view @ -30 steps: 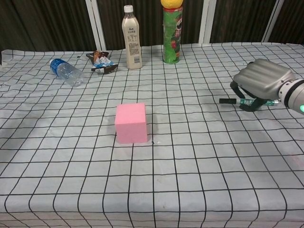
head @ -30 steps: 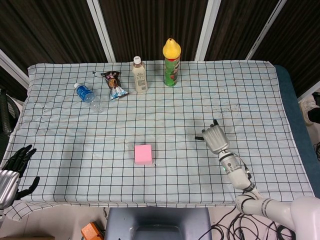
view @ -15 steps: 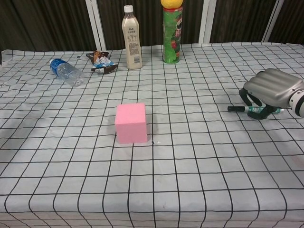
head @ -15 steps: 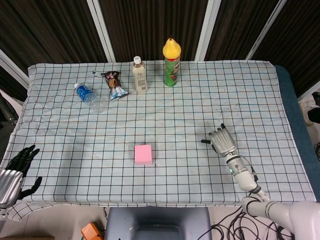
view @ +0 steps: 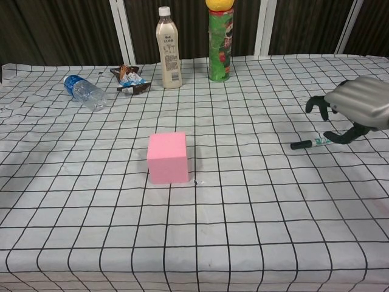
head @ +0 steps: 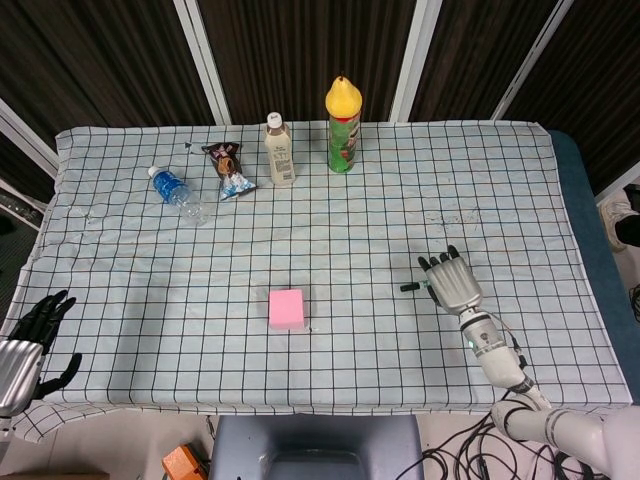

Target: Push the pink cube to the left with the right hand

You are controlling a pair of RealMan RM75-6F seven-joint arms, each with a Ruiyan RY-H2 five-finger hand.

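The pink cube [head: 286, 308] [view: 168, 157] sits on the checked cloth, near the front middle of the table. My right hand [head: 452, 285] [view: 355, 109] hovers well to the cube's right, apart from it, holding nothing. Its fingers are spread and its thumb sticks out leftward toward the cube. My left hand [head: 20, 345] hangs off the table's front left corner, fingers apart and empty; the chest view does not show it.
Along the back stand a green can with a yellow top [head: 342, 125] [view: 220, 42] and a beige bottle [head: 279, 150] [view: 168, 48]. A snack packet [head: 228, 165] [view: 129, 79] and a water bottle [head: 175, 195] [view: 85, 91] lie at the back left.
My right hand has drawn back to the right and toward the front edge, farther from the cube. The cube has not moved. The left hand has barely shifted.
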